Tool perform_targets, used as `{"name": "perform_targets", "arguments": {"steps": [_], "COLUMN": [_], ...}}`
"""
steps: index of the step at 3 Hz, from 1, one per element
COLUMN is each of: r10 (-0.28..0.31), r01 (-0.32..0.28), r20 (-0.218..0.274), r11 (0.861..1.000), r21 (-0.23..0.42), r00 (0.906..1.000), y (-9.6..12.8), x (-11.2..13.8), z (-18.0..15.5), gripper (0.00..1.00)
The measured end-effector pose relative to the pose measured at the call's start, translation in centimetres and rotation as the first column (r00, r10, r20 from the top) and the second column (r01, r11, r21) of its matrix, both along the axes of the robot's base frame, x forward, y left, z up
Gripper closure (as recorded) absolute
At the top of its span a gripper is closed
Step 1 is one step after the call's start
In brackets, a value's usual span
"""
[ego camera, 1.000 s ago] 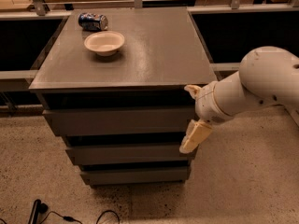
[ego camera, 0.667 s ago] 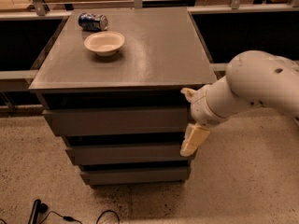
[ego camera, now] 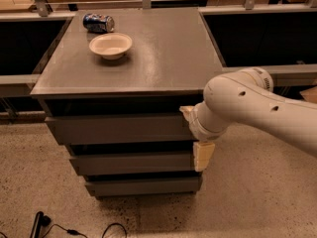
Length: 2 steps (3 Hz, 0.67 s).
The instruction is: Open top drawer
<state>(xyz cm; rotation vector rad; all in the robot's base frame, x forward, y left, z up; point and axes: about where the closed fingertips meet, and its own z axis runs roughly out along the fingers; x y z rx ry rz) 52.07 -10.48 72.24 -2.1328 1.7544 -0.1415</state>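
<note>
- Right now the pincer (ego camera: 192, 138) sits at the right end of the top drawer (ego camera: 119, 129). Its two cream fingers are spread wide, one at the front panel's upper edge and one below its lower edge. It looks open and straddling the panel, not clamped on anything.
- From the pincer, the top drawer's plain front runs off toward 9 o'clock, directly under the cabinet's surface (ego camera: 163, 48).
- As I judge it, the reach is done but the pull is not: no drawer interior shows, so the drawer is still closed or very nearly so.
- Toward 7 o'clock lie the two lower drawers (ego camera: 131, 163), both shut.
- Toward 11 o'clock on the surface stands a paper bowl (ego camera: 110, 45), with a soda can (ego camera: 98, 23) on its side just beyond it.
- Hidden: the white arm (ego camera: 257, 105) covers the drawer's right corner, so whether either finger actually touches the panel cannot be made out.
</note>
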Motion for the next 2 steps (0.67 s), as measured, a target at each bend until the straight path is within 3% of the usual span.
{"name": "perform_targets", "arguments": {"steps": [2], "r10": [0.062], "r01": [-0.060], "r20": [0.021], "r11": [0.994], "r21": [-0.088], "r00": [0.9979], "y": [0.1], "x": [4.0], "z": [-2.4], "gripper": [0.00]}}
